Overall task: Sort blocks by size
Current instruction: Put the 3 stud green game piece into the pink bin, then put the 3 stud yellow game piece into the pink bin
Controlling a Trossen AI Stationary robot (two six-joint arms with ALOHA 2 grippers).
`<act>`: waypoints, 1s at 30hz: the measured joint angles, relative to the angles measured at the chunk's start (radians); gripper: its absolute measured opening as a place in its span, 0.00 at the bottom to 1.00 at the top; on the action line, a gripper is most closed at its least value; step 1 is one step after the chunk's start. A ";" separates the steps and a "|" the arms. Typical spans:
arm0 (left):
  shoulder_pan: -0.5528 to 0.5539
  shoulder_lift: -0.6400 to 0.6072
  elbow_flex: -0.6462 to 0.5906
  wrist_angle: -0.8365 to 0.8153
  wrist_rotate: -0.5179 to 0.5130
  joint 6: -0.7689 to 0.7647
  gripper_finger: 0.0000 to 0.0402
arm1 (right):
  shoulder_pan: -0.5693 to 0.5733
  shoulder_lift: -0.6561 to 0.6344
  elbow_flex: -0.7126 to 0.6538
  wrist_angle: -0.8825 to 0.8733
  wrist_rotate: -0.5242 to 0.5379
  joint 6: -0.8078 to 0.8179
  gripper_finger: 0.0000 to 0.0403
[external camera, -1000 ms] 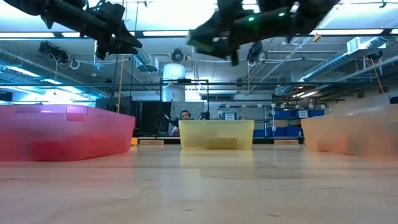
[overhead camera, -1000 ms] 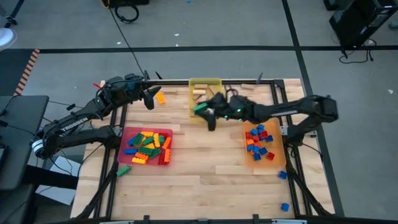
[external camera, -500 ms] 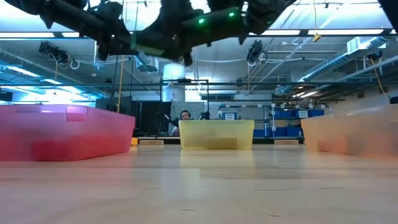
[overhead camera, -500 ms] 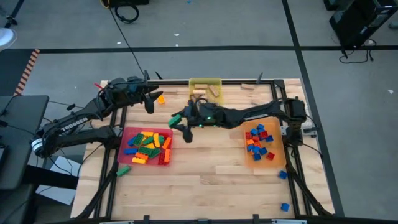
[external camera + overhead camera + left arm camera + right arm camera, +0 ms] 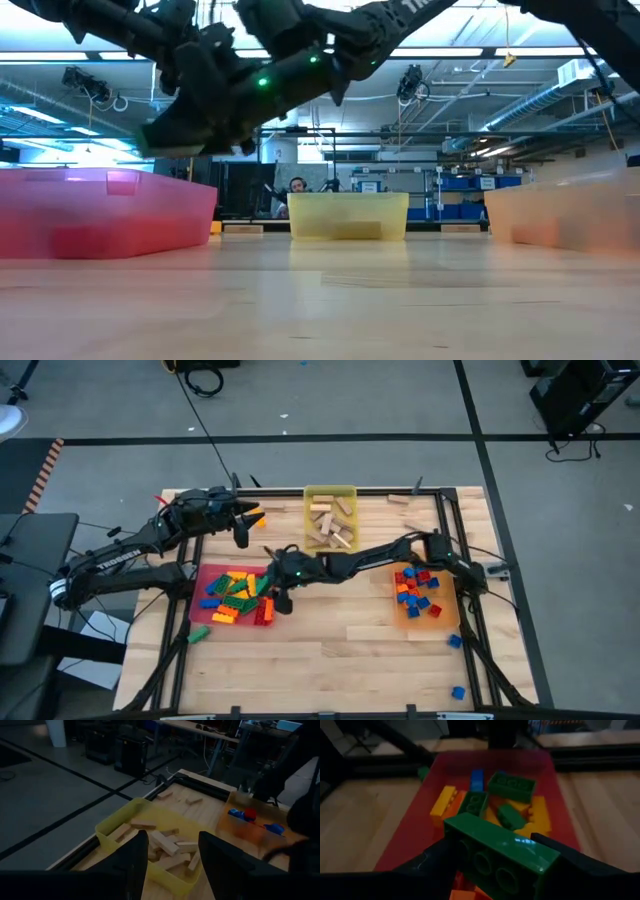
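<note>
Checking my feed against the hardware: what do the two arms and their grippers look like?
Both arms are dark, jointed links. The left arm carries white TROSSEN lettering; the right arm shows a small green light near its wrist. The left gripper and right gripper each have two dark, flat fingers.

The high view looks straight down on the whole wooden surface point(image 5: 330, 640) and both arms. The low view sits at surface height, facing level into the room. The left wrist view looks forward and down at the yellow tray point(image 5: 120, 822), also seen from above. The right wrist view hangs close over the red tray point(image 5: 415, 827).
</note>
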 joint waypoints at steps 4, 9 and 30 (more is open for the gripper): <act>-0.014 0.000 0.000 -0.001 -0.003 0.000 0.46 | 0.015 0.059 0.062 -0.055 -0.009 -0.007 0.63; -0.015 0.000 0.000 -0.018 -0.015 0.000 0.46 | 0.015 0.060 0.073 -0.065 -0.025 0.000 0.65; -0.039 0.000 0.000 -0.029 -0.043 0.000 0.46 | 0.012 0.059 0.072 -0.103 -0.045 0.037 0.87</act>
